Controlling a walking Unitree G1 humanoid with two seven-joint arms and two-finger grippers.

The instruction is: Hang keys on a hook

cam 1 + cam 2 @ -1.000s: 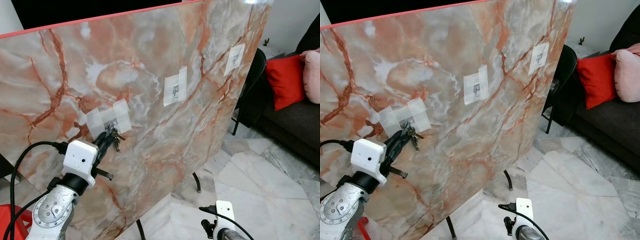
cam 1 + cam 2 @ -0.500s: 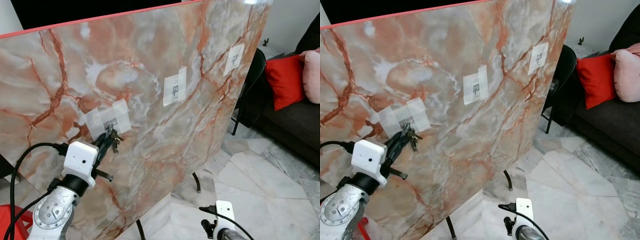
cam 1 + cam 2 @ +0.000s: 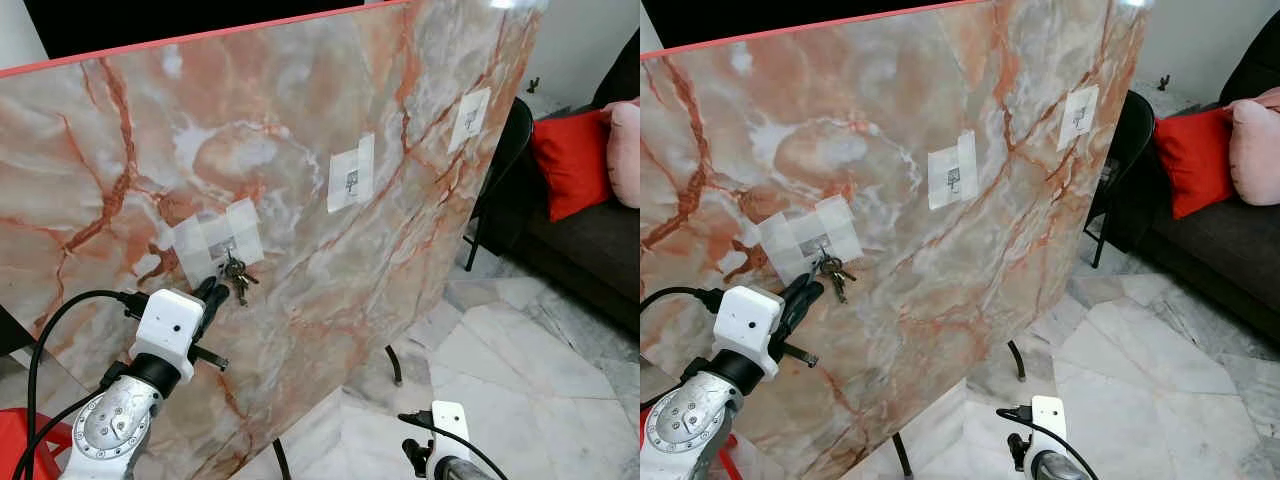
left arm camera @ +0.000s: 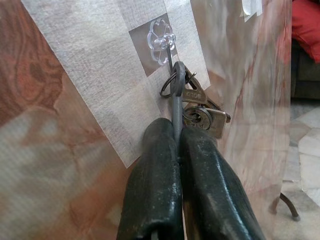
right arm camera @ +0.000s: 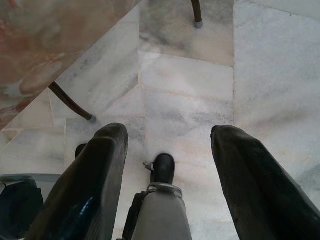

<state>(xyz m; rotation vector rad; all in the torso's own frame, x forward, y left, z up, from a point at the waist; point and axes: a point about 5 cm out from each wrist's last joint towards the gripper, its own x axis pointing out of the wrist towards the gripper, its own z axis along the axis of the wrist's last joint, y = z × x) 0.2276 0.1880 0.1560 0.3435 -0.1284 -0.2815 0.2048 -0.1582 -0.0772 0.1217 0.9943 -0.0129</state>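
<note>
Hook: a clear flower-shaped hook (image 4: 162, 41) is stuck on a taped patch (image 3: 215, 240) low on the tilted marble slab (image 3: 300, 180).
Keys: the keys (image 3: 238, 279) hang just below the hook, touching the slab; the ring (image 4: 172, 85) appears looped over the hook's prong, and the bunch dangles downward from it.
Left gripper: the left gripper (image 4: 178, 150) is held just below the hook, fingers pressed together on a thin grey loop that runs straight up to the ring.
Key relation: the keys lie directly ahead of the fingertips, along the fingers' own line; the loop's long axis points from gripper to hook, nearly flat against the slab.
Nearer arm: the left arm is at the hook; the right is well away.
Right gripper: the right gripper (image 5: 165, 165) hangs idle, far below the hook and over the floor (image 5: 200, 75), fingers spread apart and holding nothing.
Other hooks: two more taped patches (image 3: 351, 174) (image 3: 469, 119) are seen farther up the slab from the hook, both bare.
Surroundings: a black chair (image 3: 510, 150) and a sofa with a red cushion (image 3: 570, 160) stand beyond the slab's far edge.
Obstruction: nothing is seen between gripper and hook.
Judgement: the hanging looks nearly done; release and a straight pull-back would be called for, with a risk of dragging the ring off.
</note>
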